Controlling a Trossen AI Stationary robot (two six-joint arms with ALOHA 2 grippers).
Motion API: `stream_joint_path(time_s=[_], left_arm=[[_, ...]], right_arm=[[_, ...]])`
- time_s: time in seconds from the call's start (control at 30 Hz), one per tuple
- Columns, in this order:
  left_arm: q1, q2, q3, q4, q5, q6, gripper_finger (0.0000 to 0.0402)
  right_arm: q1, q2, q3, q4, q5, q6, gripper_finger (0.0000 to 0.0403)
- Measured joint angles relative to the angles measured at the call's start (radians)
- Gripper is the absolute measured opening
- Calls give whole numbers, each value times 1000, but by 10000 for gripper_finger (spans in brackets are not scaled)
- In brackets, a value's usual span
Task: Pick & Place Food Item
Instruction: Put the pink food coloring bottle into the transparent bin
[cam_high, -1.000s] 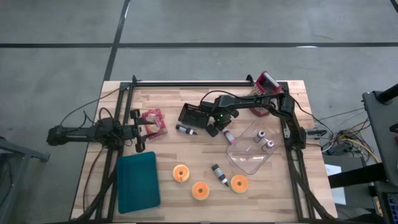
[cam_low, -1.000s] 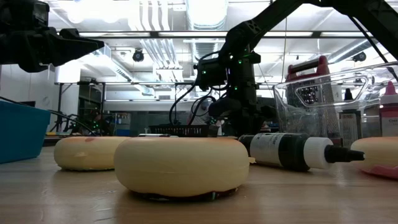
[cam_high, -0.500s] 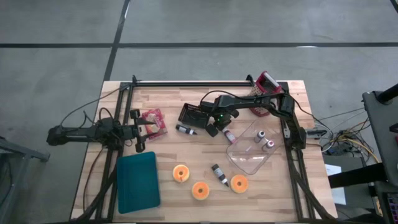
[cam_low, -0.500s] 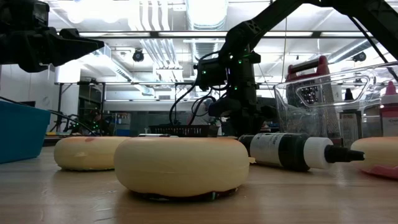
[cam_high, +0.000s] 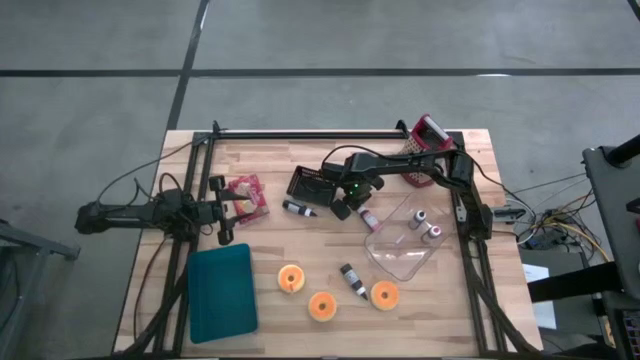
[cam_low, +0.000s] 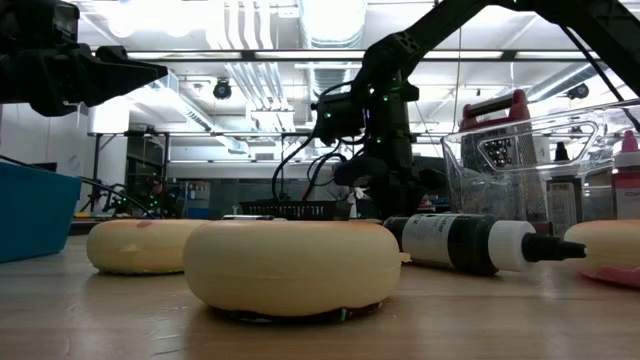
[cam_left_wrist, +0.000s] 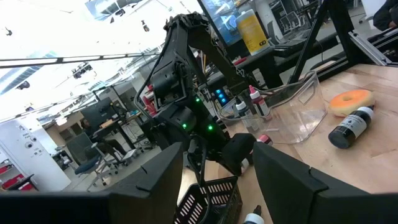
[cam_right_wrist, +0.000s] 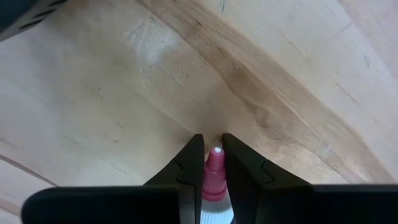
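between the right gripper's (cam_right_wrist: 211, 163) fingers sits the pink-capped bottle (cam_right_wrist: 213, 177).

Right gripper (cam_right_wrist: 213, 163) lowered, fingers (cam_right_wrist: 188, 167) pinched (narrow gap), left gripper (cam_high: 240, 208) parted, idle

On my overhead feed I see a teal tray (cam_high: 222, 292) lying flat in the worktop (cam_high: 300, 245) corner where the left edge meets the edge by the low camera. Three orange doughnuts (cam_high: 322, 306) sit along that same edge, near its middle, apart from one another. A dark bottle (cam_high: 353, 279) lies on its side between the two doughnuts nearer the right edge. A second dark bottle (cam_high: 298, 209) lies near the centre, just beside a black mesh basket (cam_high: 310, 183). A red packet (cam_high: 245, 190) rests toward the left edge. A red-handled grater (cam_high: 428, 135) stands at the far right corner.
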Motion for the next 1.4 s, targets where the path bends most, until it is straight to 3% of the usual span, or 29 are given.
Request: stream_joint_path(time_s=[0.37, 0.63, 1.4], left_arm=[[0, 0, 0, 0, 0, 0, 200], [0, 0, 0, 0, 0, 0, 200], [0, 0, 0, 0, 0, 0, 200]], right_arm=[[19, -49, 8, 5, 27, 9, 43], [60, -113, 31, 15, 135, 11, 43], [342, -247, 19, 77, 802, 231, 42]])
